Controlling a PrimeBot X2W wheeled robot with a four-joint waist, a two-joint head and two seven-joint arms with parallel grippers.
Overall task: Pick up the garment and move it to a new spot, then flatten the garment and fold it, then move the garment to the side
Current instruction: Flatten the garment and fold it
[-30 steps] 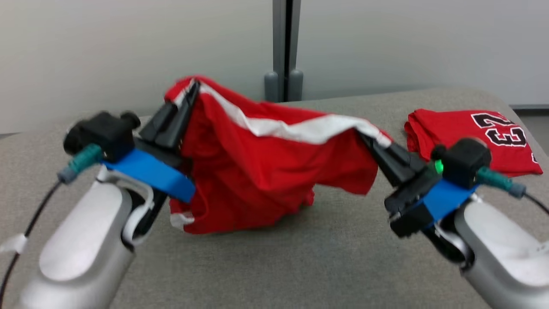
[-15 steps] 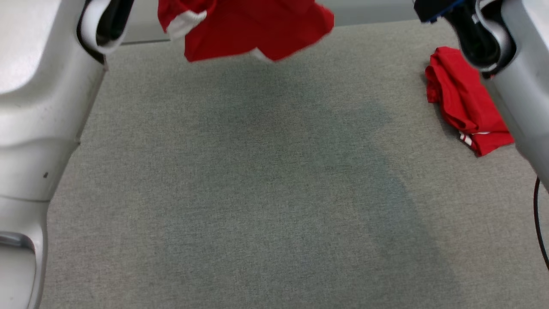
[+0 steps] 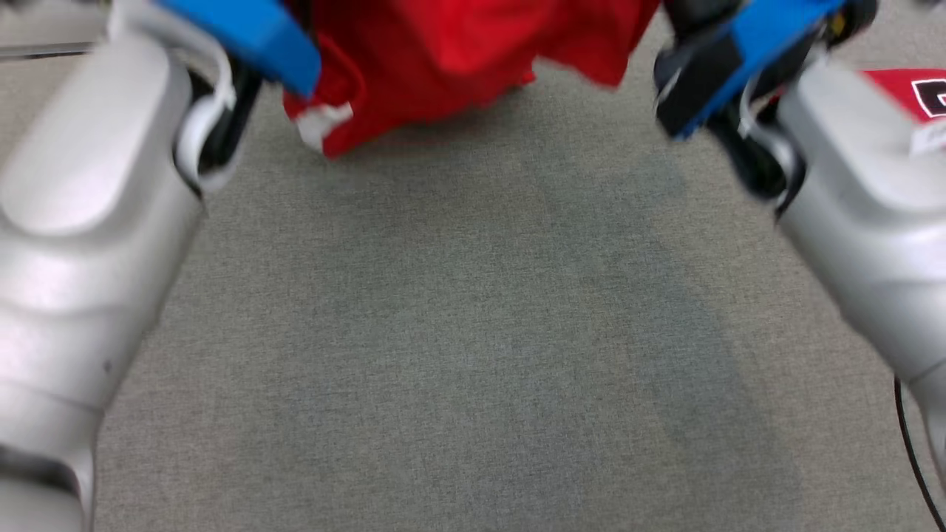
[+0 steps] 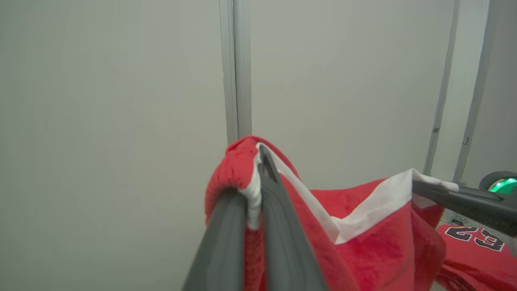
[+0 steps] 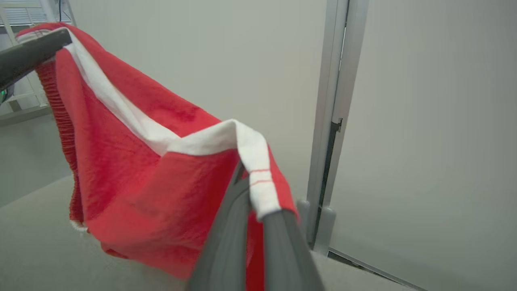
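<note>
The garment (image 3: 443,66) is red with a white band and hangs between my two grippers over the grey table (image 3: 473,332). In the left wrist view my left gripper (image 4: 253,180) is shut on a bunched corner of the garment (image 4: 363,242). The right gripper (image 4: 428,190) pinches the white band at the far right of that view. In the right wrist view my right gripper (image 5: 252,194) is shut on the band's end, and the cloth (image 5: 153,190) sags toward the left gripper (image 5: 36,48). The garment's lower edge hangs close to the table; I cannot tell whether it touches.
A second red jersey (image 3: 909,92) with a black number lies on the table at the right, also seen as the jersey (image 4: 472,246) behind the right gripper. My pale forearms (image 3: 81,222) flank the table. A wall and a grey post (image 5: 335,121) stand behind.
The head camera has tilted down, so the picture has shifted. Both grippers stay shut on the garment, which still hangs stretched between them.
</note>
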